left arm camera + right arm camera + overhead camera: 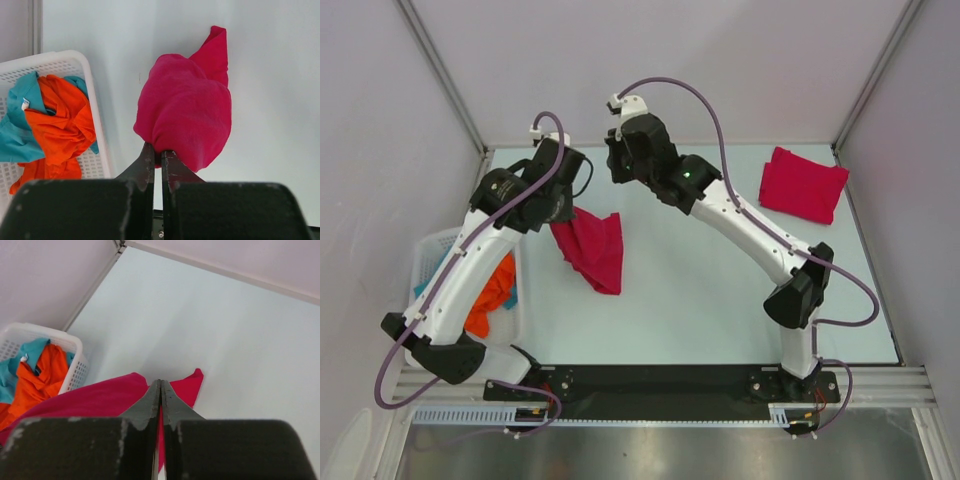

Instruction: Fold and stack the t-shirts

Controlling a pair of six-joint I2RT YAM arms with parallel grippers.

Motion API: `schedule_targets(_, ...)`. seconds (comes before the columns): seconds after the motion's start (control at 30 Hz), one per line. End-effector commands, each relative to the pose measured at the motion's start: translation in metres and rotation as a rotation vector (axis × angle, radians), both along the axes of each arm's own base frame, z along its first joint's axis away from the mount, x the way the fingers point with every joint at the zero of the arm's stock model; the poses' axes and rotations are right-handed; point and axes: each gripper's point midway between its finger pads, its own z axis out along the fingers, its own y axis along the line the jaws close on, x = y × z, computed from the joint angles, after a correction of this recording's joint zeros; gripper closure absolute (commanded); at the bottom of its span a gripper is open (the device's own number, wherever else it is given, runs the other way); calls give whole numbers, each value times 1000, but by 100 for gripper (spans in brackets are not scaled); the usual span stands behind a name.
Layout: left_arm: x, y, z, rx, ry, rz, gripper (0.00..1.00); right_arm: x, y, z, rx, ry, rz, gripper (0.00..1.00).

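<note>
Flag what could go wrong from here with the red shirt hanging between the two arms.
1. The jaws of the right gripper seem to pinch only a thin edge of the t-shirt; pulling it open could slip it free.
2. It hangs bunched from the left gripper, so the spread may come out twisted, unlike the folded t-shirt.

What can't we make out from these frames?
- Right wrist: whether the right gripper really pinches the hanging t-shirt; its own fingers cover any contact.
- Top: that gripper's tips, hidden under its wrist.
- Basket contents: the left arm covers it from above; both wrist views crop it.
- Far t-shirt: layer count, too small in top view.
</note>
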Motion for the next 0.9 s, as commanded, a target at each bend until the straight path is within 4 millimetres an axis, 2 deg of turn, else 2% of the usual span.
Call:
schedule_targets(0.0, 3, 11, 26, -7, -91, 16, 100, 1, -24, 45, 111, -25, -17, 100)
schedule_targets(0.03, 4, 10, 26, -8, -93, 17, 100, 2, -26, 54, 192, 0, -17, 100)
schedule_targets(0.1, 4, 10, 27, -10, -96, 12, 100, 5, -44, 56, 286, 60, 30, 100)
schedule_targets(0.13, 5, 10, 27, -10, -98, 13, 100, 9, -48, 67, 377, 74, 29, 100)
schedule_targets(0.17, 5, 10, 27, -8, -97, 12, 100, 9, -55, 61, 404, 103, 31, 100)
schedule_targets(0.2, 5, 9, 25, -8, -95, 9, 100, 17, -67, 61, 450, 131, 36, 100)
schedule_targets(0.27, 5, 8, 26, -12, -96, 4, 100, 23, -77, 69, 579, 170, 32, 100)
schedule_targets(0.3, 5, 8, 27, -15, -99, 3, 100, 19, -83, 56, 612, 224, 44, 100)
schedule_targets(0.33, 5, 8, 27, -16, -100, 1, 100, 33, -100, 68, 687, 185, 36, 100)
schedule_targets(0.37, 5, 8, 27, -17, -100, -1, 100, 36, -109, 72, 790, 234, 20, 100)
schedule_targets(0.4, 5, 8, 27, -15, -100, -2, 100, 34, -115, 56, 824, 278, 29, 100)
schedule_targets(0.43, 4, 8, 27, -17, -101, -3, 100, 43, -129, 69, 885, 235, 29, 100)
schedule_targets(0.53, 4, 7, 27, -21, -101, -9, 100, 50, -133, 64, 917, 267, 19, 100)
schedule_targets(0.6, 5, 5, 30, -28, -106, -17, 100, 52, -127, 58, 918, 294, 29, 100)
schedule_targets(0.73, 12, -1, 40, -42, -126, -30, 100, 60, -111, 25, 898, 375, 49, 100)
schedule_targets(0.87, 20, -6, 52, -44, -149, -49, 100, 68, -88, -22, 782, 439, 38, 100)
